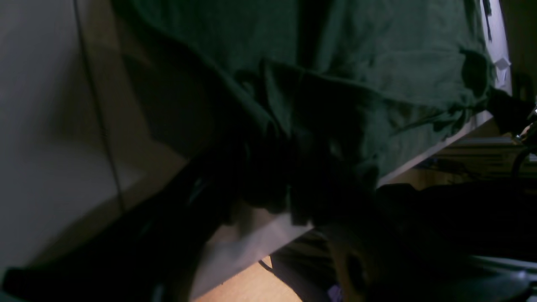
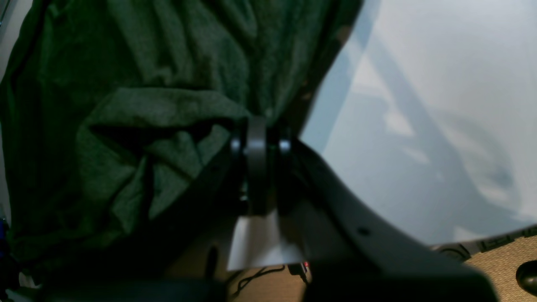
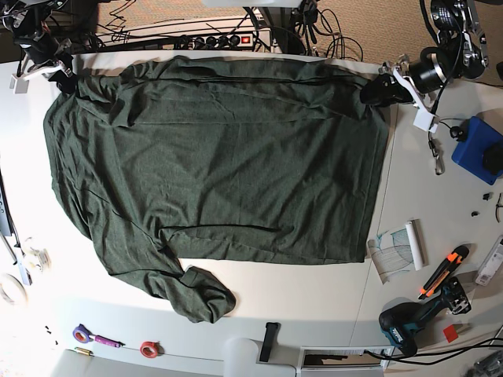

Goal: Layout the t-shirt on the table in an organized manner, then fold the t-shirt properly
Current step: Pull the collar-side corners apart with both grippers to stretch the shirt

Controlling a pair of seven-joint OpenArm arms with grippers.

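Nearly laid out: shirt [image 3: 220,173] spread wide across the table [image 3: 314,314]. Right gripper [image 2: 256,126] clamped on cloth at one far corner. Left gripper [image 3: 380,90] at the other, jaws lost in shadow, perhaps gripping too. Left to do: smoothing the bunched sleeve [image 3: 196,294], then all folding.

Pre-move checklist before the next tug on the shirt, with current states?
1. Grip of right pincer on t-shirt: ok, cloth bunches at its shut tips.
2. Grip of left pincer: cannot tell, its wrist view is too dark.
3. Shirt's far edge flat: not ok, doubled over.
4. Spread of near sleeve: not ok, crumpled.
5. Cloth clear of drill: ok.
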